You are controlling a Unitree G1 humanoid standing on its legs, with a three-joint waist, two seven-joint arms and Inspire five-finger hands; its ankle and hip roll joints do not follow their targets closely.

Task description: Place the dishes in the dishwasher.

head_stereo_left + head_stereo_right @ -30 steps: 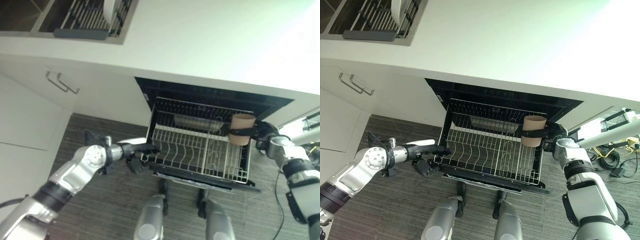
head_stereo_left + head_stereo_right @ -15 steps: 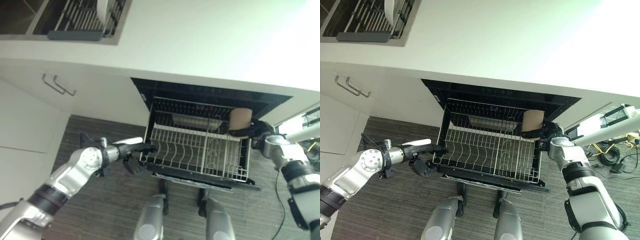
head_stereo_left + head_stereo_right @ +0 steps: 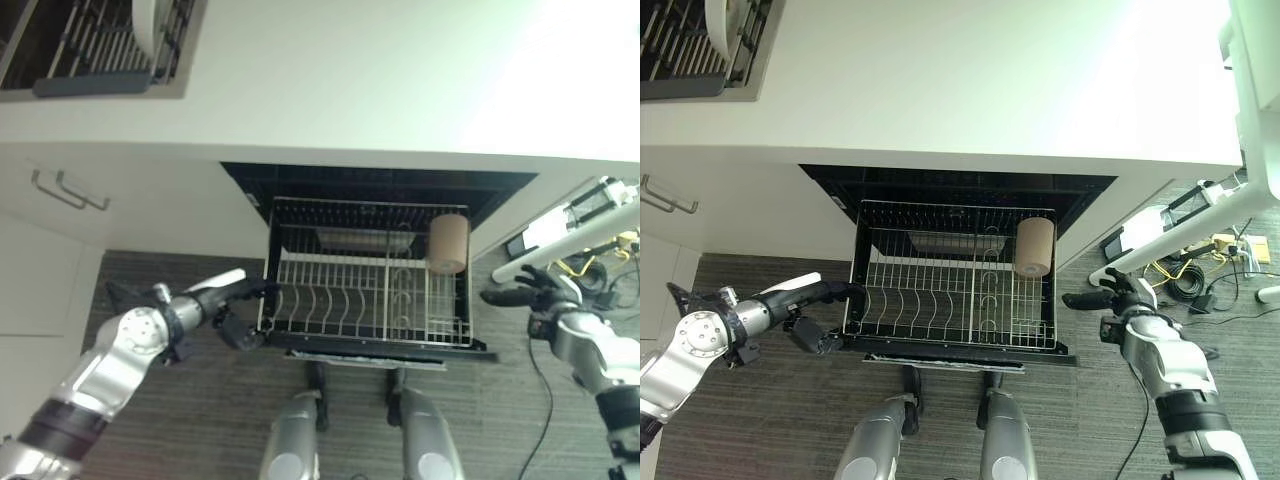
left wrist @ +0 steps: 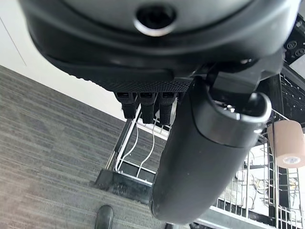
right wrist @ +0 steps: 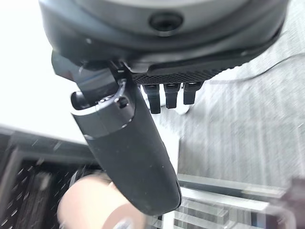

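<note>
left hand (image 3: 243, 290) is resting straight fingers on the rack's (image 3: 330, 325) left edge, holding it steady | cup (image 3: 448, 243) is lying in the rack's back right corner, let go since a moment ago | right hand (image 3: 515, 295) is pulling away wide; best to keep moving clear of the rack

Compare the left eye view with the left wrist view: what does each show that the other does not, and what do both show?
Left eye view alone: the right hand open beside the dishwasher, the white counter and the cabinet handles. Left wrist view alone: a close look along the left hand, its straight fingers at the rack's edge. Both: the pulled-out wire rack, the tan cup lying in it, and the grey floor.
</note>
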